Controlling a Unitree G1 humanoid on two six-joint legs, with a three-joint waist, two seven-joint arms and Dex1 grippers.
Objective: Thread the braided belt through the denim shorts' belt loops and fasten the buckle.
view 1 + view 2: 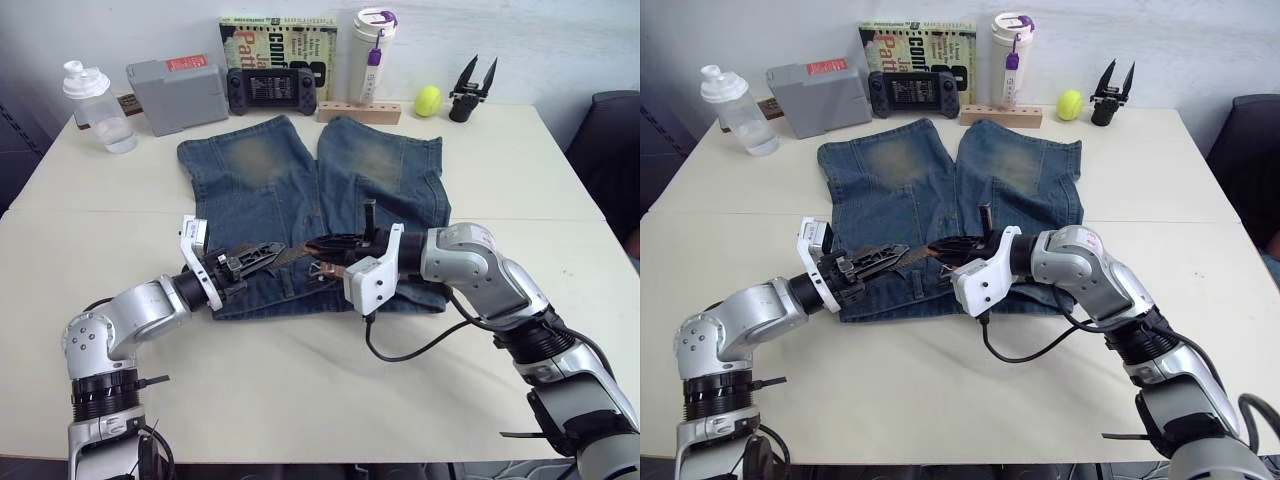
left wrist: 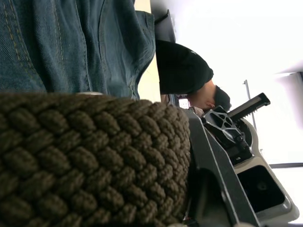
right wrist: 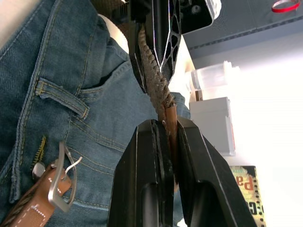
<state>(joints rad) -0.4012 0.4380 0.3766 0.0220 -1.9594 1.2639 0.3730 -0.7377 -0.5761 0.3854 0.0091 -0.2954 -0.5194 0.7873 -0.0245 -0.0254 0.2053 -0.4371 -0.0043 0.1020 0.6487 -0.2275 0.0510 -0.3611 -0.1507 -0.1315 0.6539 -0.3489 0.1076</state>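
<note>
From the left eye view, the denim shorts (image 1: 315, 205) are seen spread flat on a pale worktop (image 1: 300, 380), waistband toward the robot and leg hems toward the far edge. The left hand (image 1: 262, 254) and the right hand (image 1: 325, 243) are met over the waistband, tips almost touching, with the braided belt (image 1: 295, 255) stretched between them. Wide bare worktop is left on both sides of the shorts and along the near edge. The far edge is crowded (a clear bottle (image 1: 97, 107), a grey box (image 1: 178, 94), a black game controller (image 1: 272, 90), a book (image 1: 277, 45), a white tumbler (image 1: 372, 55), a wooden block (image 1: 359, 111), a yellow-green ball (image 1: 428, 100) and a spare black gripper (image 1: 474, 88)).

From the right eye view, the same arrangement is shown; the silver buckle (image 1: 958, 268) is seen lying on the waistband just under the right hand, apart from its fingers.

From the left wrist view, the brown woven strap is seen clamped close against the left hand's finger (image 2: 213, 189), with denim behind it and the opposite hand beyond.

From the right wrist view, the smooth leather tip of the belt is seen pinched between the right hand's two fingers (image 3: 142, 189), nearly closed on it. The woven part runs straight on into the left hand. One of the belt loops (image 3: 61, 98) lies flat on the denim beside the strap, unthreaded, and the buckle rests on the denim nearer the camera.
</note>
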